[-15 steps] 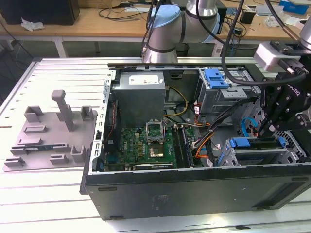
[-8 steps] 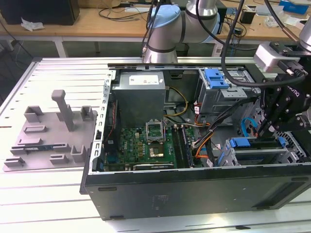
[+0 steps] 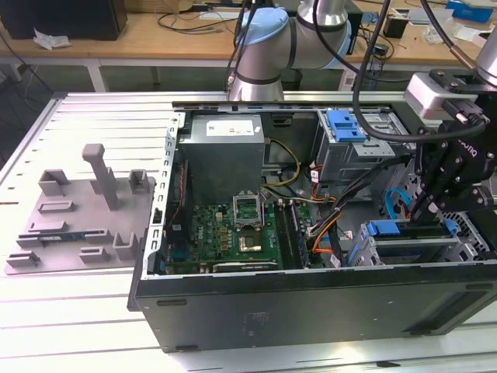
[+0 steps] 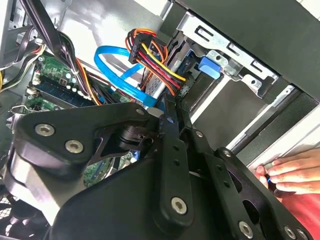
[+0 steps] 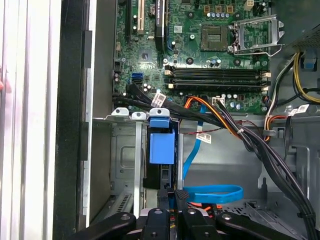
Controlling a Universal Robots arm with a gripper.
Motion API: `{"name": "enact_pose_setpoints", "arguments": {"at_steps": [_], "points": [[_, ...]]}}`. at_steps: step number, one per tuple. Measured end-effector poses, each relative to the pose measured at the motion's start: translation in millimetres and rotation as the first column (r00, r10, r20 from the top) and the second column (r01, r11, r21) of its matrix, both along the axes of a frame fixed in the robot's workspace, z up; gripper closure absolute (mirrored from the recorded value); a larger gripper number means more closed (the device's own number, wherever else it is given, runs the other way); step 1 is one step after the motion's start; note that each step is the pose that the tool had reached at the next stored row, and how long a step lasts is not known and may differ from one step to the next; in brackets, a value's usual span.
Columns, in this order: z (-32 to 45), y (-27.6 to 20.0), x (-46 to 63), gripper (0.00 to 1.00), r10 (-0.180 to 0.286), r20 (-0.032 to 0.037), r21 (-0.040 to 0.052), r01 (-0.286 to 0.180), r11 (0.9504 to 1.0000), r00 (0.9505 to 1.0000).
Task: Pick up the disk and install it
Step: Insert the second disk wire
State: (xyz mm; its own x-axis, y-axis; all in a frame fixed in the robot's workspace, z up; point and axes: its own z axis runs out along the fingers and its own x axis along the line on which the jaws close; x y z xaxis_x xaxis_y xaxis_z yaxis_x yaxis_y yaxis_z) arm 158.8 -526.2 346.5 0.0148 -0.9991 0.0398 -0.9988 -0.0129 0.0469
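The flat disk (image 5: 162, 150), with its smooth blue plastic frame, sits low in the middle of the first wrist view, in a grey metal bay (image 5: 125, 165). The black gripper (image 5: 170, 200) points down, fingers nearly closed around its edge.

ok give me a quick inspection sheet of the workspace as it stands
surface: slotted metal table carrying the open computer case, which lies on its side
job's things: the disk, blue-framed, sits on edge in the drive cage below the motherboard
clutter: grey fixture block on the table at the exterior view's left
grippers: the hand is inside the case at the disk's near end; grip not clear
cables: blue flat cable looped beside the hand; orange and black bundle crossing the case floor
surroundings: wooden bench behind; a person's fingers over the table, out past the case
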Motion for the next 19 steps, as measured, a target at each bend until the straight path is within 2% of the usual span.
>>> {"name": "enact_pose_setpoints", "arguments": {"at_steps": [19], "points": [[-8.4,0.0,0.0,0.84,0.000,0.0003,-0.0003,0.000,1.0000,1.0000]]}}
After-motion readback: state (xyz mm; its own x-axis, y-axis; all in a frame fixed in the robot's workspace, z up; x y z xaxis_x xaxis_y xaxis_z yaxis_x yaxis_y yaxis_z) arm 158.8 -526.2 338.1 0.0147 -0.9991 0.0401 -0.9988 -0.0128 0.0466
